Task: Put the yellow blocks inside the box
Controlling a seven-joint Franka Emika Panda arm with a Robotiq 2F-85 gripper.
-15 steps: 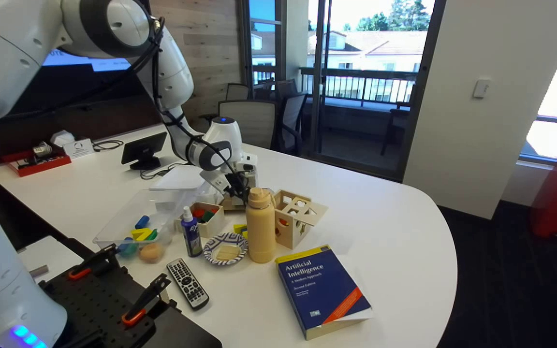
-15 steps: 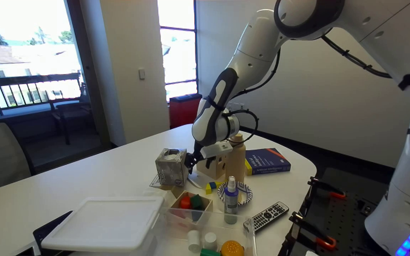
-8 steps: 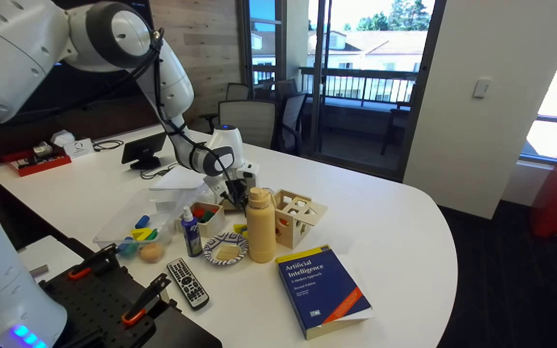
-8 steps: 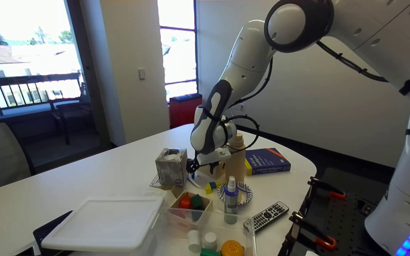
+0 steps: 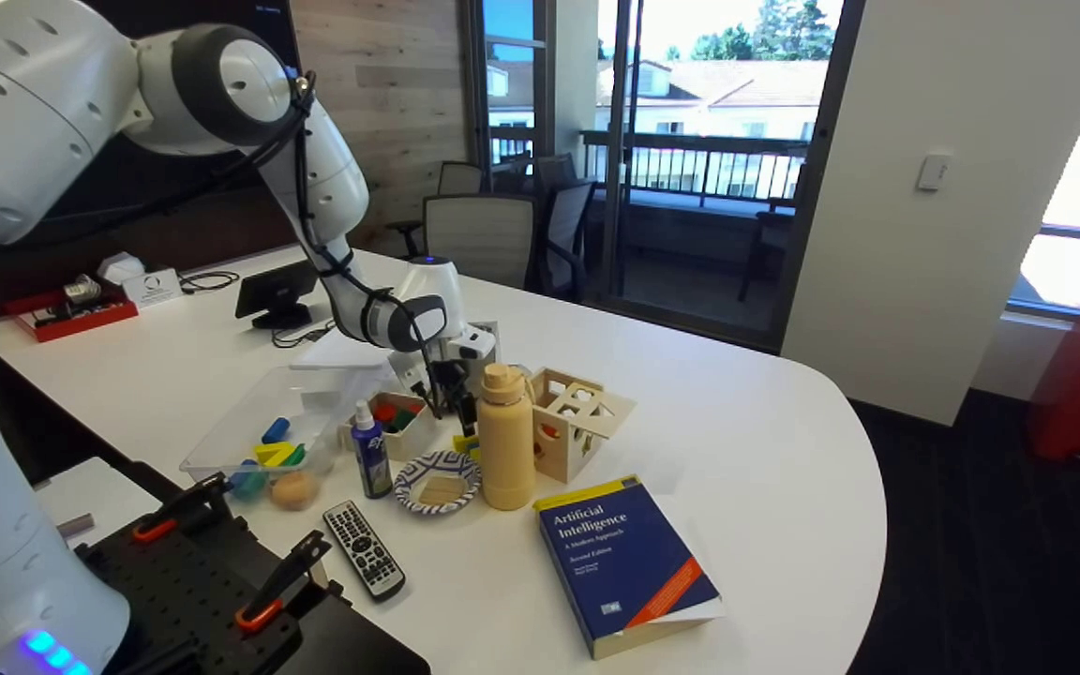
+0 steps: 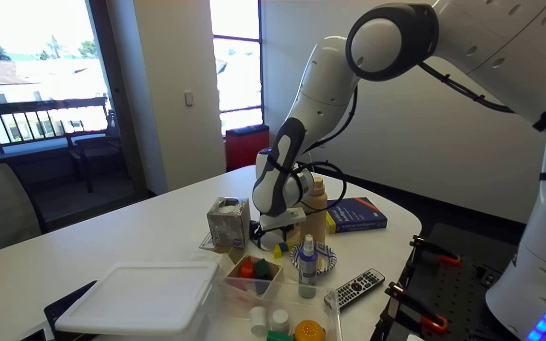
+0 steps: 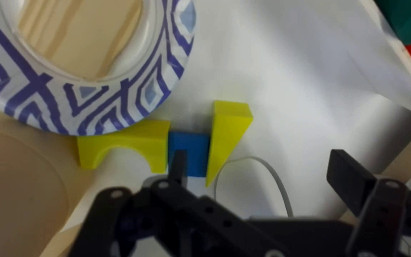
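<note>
The black two-fingered claw (image 7: 259, 160) hangs over the blocks with its jaws spread wide and nothing gripped, presumably to leave room for coming down around one of them. In the wrist view a yellow wedge-shaped block (image 7: 227, 132), perhaps painted wood, lies between the jaws as seen from above, apparently touching a blue square-faced block (image 7: 195, 153). One tip hides part of the blue block; whether it touches cannot be told. White bench (image 5: 737, 450) shows along the wedge's outer side, so the wedge is probably the easier first pick, though the blue block could be dragged along.

Just past that, a yellow arch-shaped block (image 7: 145, 134) meets the blue one. A shallow white bowl with purple-blue patterning (image 7: 120, 103) overlaps its edge in that view, and a tan cylindrical screw-top bottle (image 5: 506, 441) stands near its end; so hemmed in, the arch likely needs a more careful approach.

Farther out, an open pale wooden box (image 5: 413, 439) holds red and green pieces (image 6: 262, 269). A pale wooden cube with cut-out holes (image 5: 559, 464) stands beside the bottle, its lid (image 5: 613, 412) askew. Either might be the intended box; neither yellow block is inside one.
</note>
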